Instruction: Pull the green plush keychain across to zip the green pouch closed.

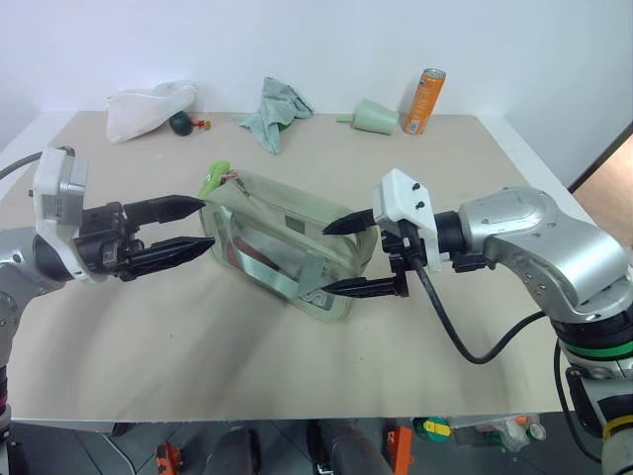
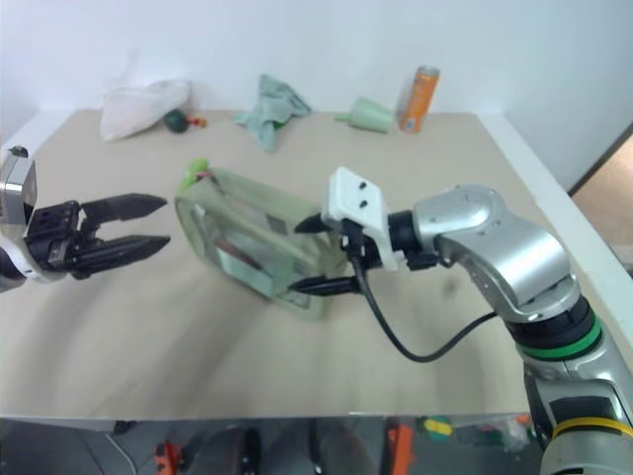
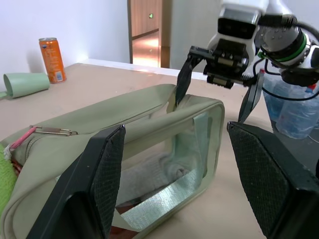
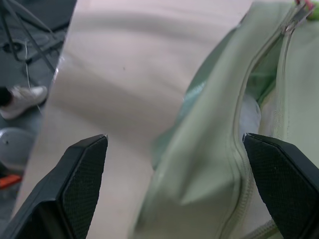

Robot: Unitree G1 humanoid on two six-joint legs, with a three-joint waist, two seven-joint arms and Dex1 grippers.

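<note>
Both grippers spread wide, neither pinching anything; left gripper [image 1: 193, 226] sits level at the pouch's left end, fingertips just beside the fabric, apart from it as far as I can tell; right gripper [image 1: 341, 257] comes in from the opposite side, fingers straddling the right end of the green pouch [image 1: 282, 242], one tip above the top edge, one low by the bottom corner; contact there unclear.

Pouch stands on its long edge mid-table [image 1: 198, 346], clear panel facing the robot; zip along the top looks unclosed, gap visible in the right wrist view.

Green plush keychain [image 1: 214, 179] hangs at the left end of the top edge, reddish cord running to the metal zip pull [image 3: 52, 131]; so the slider is parked at the left, just beyond the left fingers.

My read: right hand is placed to brace the far end so the bag doesn't slide; left is closest to the plush and likely the puller; pull direction would be toward the right gripper.

Risk: soft bag tips or buckles if unbraced.

Orange can [image 1: 423, 101], pale cone cup [image 1: 372, 116], teal cloth [image 1: 277, 111] well apart at the back.
</note>
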